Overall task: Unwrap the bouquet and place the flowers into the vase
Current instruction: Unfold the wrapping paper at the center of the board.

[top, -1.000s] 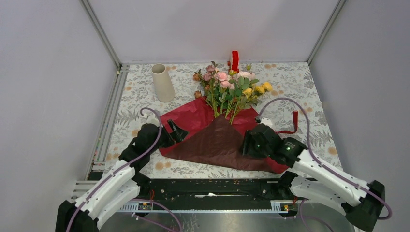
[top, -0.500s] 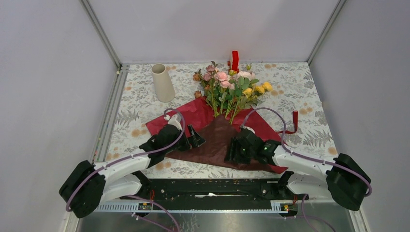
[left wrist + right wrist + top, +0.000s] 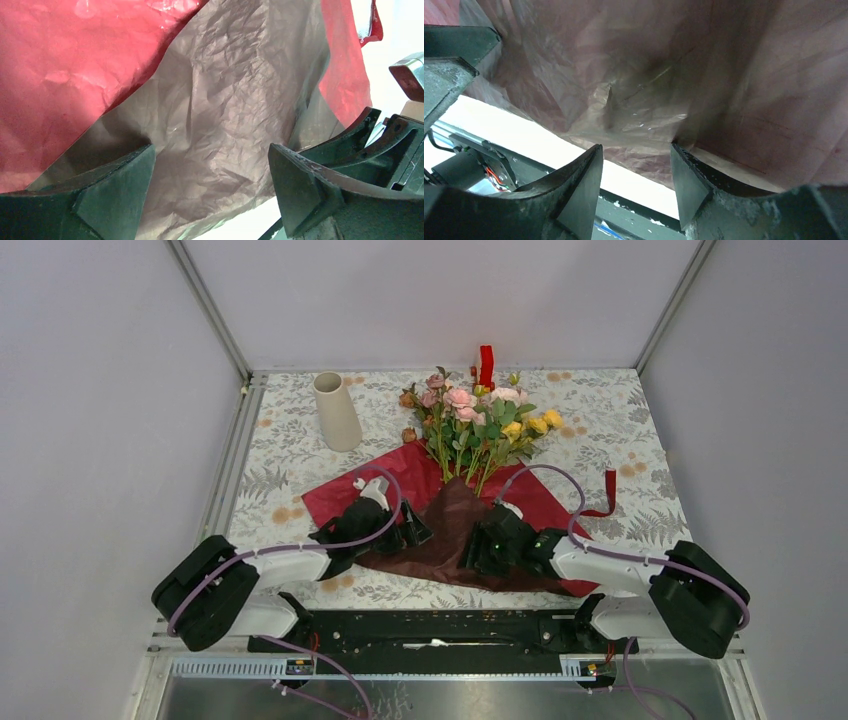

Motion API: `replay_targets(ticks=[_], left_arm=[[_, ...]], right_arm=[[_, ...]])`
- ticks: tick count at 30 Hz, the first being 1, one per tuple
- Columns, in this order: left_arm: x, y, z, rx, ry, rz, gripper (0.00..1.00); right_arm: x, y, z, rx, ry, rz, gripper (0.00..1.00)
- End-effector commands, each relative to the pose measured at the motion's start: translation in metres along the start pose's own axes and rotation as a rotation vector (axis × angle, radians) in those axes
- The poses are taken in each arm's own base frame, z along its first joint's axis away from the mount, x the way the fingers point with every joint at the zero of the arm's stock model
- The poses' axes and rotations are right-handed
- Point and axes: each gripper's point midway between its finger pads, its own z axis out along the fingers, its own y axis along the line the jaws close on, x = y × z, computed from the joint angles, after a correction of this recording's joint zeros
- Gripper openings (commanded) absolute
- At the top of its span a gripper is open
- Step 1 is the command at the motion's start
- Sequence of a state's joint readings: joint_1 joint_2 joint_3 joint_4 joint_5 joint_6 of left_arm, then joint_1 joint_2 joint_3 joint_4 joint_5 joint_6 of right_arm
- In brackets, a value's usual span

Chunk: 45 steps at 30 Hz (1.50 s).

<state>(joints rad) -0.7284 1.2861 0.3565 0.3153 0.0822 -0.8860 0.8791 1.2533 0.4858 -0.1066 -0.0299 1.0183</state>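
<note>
We saw left gripper (image 3: 412, 530) spread wide, right gripper (image 3: 478, 552) half-parted, both empty above wrapping paper (image 3: 440, 540) mid-frame; snagged paper risked dragging flowers (image 3: 470, 425).

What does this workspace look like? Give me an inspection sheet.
Surface: floral tablecloth, lying flat.
Job's things: flowers lying on spread paper, blooms toward the far wall; vase upright at far left, no flowers in it.
Clutter: red block behind the blooms; red ribbon at the paper's right edge.
Grippers: left gripper open over the paper's left part; right gripper open over its near middle; nothing seen between either's jaws.
Cables: purple cable on each arm, looped above the wrist, clear of the flowers.
Surroundings: grey walls, metal frame posts.
</note>
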Motion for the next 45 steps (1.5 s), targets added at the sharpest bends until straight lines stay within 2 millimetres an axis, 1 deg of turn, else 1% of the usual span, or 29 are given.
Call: replay_targets(ticks=[1, 5, 8, 9, 13, 18, 22, 24, 26, 28, 31, 34, 37, 38, 39, 42, 45], left_arm=[[0.002, 0.016, 0.008, -0.041, -0.025, 0.011, 0.93], [-0.004, 0.022, 0.011, -0.074, -0.045, 0.019, 0.93], [-0.011, 0.024, 0.014, -0.085, -0.056, 0.024, 0.93], [-0.014, 0.029, 0.016, -0.101, -0.059, 0.022, 0.93], [-0.023, 0.036, 0.022, -0.112, -0.062, 0.003, 0.92], [-0.028, 0.042, 0.025, -0.127, -0.069, -0.006, 0.92], [-0.032, 0.039, 0.03, -0.115, -0.072, -0.019, 0.92], [-0.034, 0.037, 0.032, -0.109, -0.071, -0.019, 0.92], [-0.038, 0.032, 0.03, -0.093, -0.08, -0.014, 0.92], [-0.047, 0.023, 0.026, -0.073, -0.099, 0.009, 0.92], [-0.062, 0.012, 0.018, -0.071, -0.128, 0.055, 0.94], [-0.078, 0.003, 0.011, -0.067, -0.138, 0.077, 0.96], [-0.092, -0.008, 0.001, -0.052, -0.152, 0.093, 0.96], [-0.098, -0.013, -0.004, -0.048, -0.164, 0.1, 0.97], [-0.101, -0.014, -0.009, -0.051, -0.166, 0.104, 0.97], [-0.115, -0.025, -0.028, -0.019, -0.187, 0.095, 0.98], [-0.126, -0.031, -0.052, 0.021, -0.191, 0.062, 0.98]], right_arm=[[0.0, -0.032, 0.011, 0.143, -0.035, 0.016, 0.6], [-0.007, -0.044, 0.01, 0.204, -0.073, 0.025, 0.6], [-0.015, -0.048, 0.008, 0.233, -0.11, 0.024, 0.61], [-0.018, -0.05, 0.008, 0.244, -0.12, 0.023, 0.61], [-0.03, -0.055, 0.008, 0.278, -0.153, 0.021, 0.62], [-0.043, -0.052, 0.011, 0.298, -0.177, 0.008, 0.63], [-0.05, -0.051, 0.014, 0.307, -0.18, 0.002, 0.63], [-0.055, -0.045, 0.011, 0.287, -0.183, -0.013, 0.63], [-0.062, -0.035, 0.004, 0.249, -0.198, -0.05, 0.65], [-0.072, -0.026, -0.009, 0.215, -0.223, -0.091, 0.71], [-0.086, -0.019, -0.03, 0.192, -0.239, -0.154, 0.78], [-0.102, -0.008, -0.048, 0.159, -0.238, -0.227, 0.81], [-0.118, 0.006, -0.061, 0.117, -0.248, -0.322, 0.85], [-0.124, 0.012, -0.064, 0.098, -0.249, -0.347, 0.86], [-0.127, 0.018, -0.065, 0.069, -0.243, -0.374, 0.87], [-0.142, 0.032, -0.062, -0.011, -0.224, -0.421, 0.87], [-0.161, 0.035, -0.055, -0.027, -0.203, -0.441, 0.87]])
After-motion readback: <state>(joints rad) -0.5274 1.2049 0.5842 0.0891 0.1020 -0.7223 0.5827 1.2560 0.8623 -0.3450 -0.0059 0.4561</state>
